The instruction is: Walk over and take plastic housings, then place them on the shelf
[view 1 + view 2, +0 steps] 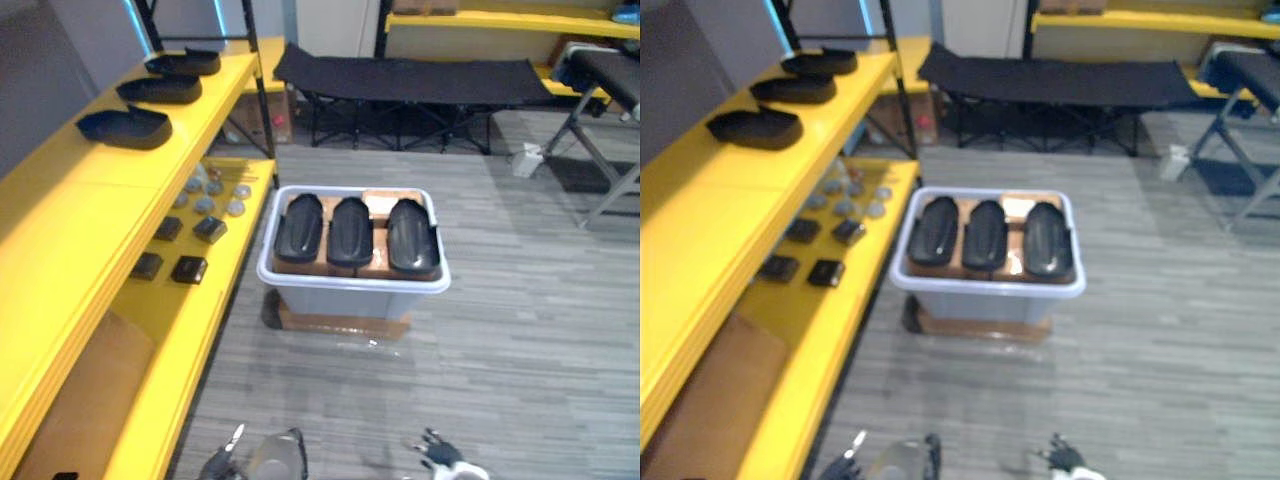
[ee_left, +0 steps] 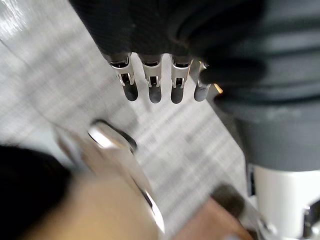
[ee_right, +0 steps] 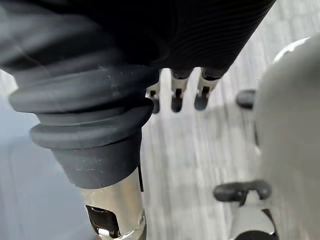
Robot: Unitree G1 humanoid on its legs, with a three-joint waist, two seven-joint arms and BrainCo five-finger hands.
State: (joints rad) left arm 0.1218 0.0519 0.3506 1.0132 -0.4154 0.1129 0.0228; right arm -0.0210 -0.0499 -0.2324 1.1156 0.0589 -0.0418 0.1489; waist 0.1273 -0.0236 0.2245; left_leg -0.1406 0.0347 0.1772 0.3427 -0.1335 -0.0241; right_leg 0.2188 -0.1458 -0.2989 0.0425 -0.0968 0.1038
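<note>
**Fig. Indoor workspace under even overhead light.**
Soft, diffuse light is falling from above. The top board of the yellow shelf is showing bright, while its lower board is sitting duller beneath it. A pale sheen is running along the curved backs of the black housings in the white bin, whose rim is gleaming. The grey floor is darkening beneath the black cot. Small highlights are glinting on the silver fingers of the left hand.
</note>
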